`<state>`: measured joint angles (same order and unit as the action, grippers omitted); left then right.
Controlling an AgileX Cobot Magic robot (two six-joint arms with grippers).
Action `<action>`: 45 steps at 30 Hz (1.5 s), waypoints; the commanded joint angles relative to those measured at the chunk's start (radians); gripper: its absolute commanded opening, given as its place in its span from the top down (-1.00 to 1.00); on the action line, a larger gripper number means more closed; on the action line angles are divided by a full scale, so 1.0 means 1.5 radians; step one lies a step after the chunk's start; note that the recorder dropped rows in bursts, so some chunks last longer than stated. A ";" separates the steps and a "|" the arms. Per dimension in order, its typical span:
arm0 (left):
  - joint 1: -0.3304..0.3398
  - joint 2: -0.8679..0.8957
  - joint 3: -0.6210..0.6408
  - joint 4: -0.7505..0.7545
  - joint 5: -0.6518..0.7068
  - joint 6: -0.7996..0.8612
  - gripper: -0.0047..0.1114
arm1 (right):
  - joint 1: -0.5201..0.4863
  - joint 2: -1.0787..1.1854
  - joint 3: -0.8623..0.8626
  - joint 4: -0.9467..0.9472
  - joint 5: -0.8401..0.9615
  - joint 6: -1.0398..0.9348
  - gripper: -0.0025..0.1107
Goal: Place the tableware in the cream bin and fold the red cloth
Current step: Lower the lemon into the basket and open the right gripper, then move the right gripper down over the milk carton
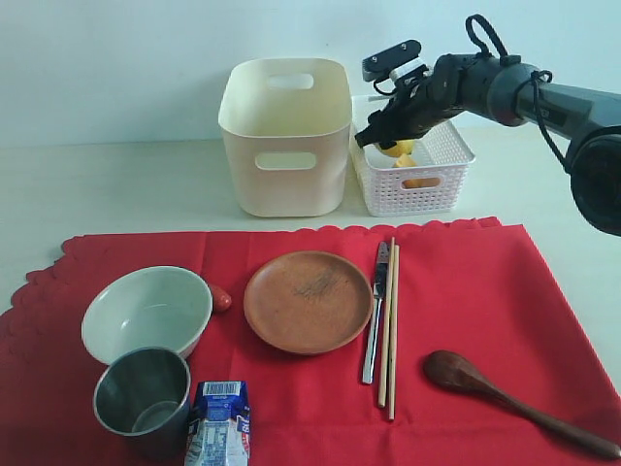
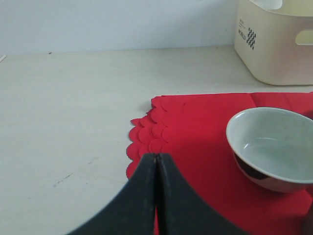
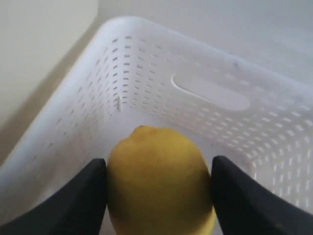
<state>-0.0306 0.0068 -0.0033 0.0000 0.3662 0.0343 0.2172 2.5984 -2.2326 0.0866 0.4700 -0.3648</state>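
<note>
Milk carton (image 1: 218,422): nearest the exterior view's lower edge, lying flat on the red cloth (image 1: 466,291), just beside the steel cup (image 1: 142,400) and seemingly touching it.
Steel cup: upright, mouth up, directly in front of the bowl (image 1: 146,311).
Bowl: pale grey-white, upright on the cloth's left part. My left wrist view shows it near my closed fingers.
Small red object (image 1: 221,298): tucked against the bowl's right side, between the bowl and the plate (image 1: 307,301). I cannot tell what it is.
Plate: round, brown, in the middle of the cloth.
Knife (image 1: 375,311) and chopsticks (image 1: 390,330): side by side just right of the plate, lengthwise toward the bins.
Spoon (image 1: 514,400): dark wood, on the cloth's right part, apart from the rest.
Red cloth: spread flat on the table (image 1: 116,184), carrying all the tableware and the carton.
Cream bin (image 1: 284,136): behind the cloth, upright, close beside the white basket (image 1: 412,170).
My left gripper (image 2: 156,161): clenched on nothing, over the cloth's scalloped edge.
My right gripper (image 3: 159,196): grasping a lemon (image 3: 159,181), one finger on each side, above the white basket's inside.
Basket contents: another yellow-orange piece (image 1: 417,182) shows through the handle slot.
</note>
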 commanded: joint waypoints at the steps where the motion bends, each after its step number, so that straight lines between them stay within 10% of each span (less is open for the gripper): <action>1: 0.000 -0.005 0.002 -0.008 -0.005 0.000 0.92 | -0.003 -0.002 -0.006 -0.007 -0.014 -0.004 0.09; 9: 0.000 -0.005 0.002 -0.008 -0.005 0.000 0.92 | -0.003 -0.021 -0.006 -0.010 0.006 0.000 -0.34; 19: 0.000 -0.005 0.002 -0.008 -0.005 0.000 0.92 | -0.003 -0.101 -0.006 -0.011 0.092 0.004 -0.34; 34: 0.000 -0.005 0.002 -0.008 -0.005 0.000 0.92 | -0.022 -0.275 -0.006 -0.058 0.368 0.158 0.23; 41: 0.000 -0.005 0.002 -0.008 -0.005 0.000 0.92 | -0.022 -0.340 -0.006 -0.058 0.479 0.158 0.96; 45: 0.000 -0.005 0.002 -0.008 -0.005 0.000 0.92 | -0.022 -0.368 -0.004 -0.033 0.501 0.157 0.96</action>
<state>-0.0306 0.0068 -0.0033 0.0000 0.3662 0.0343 0.1895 2.0839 -2.2343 0.0104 1.2027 -0.1341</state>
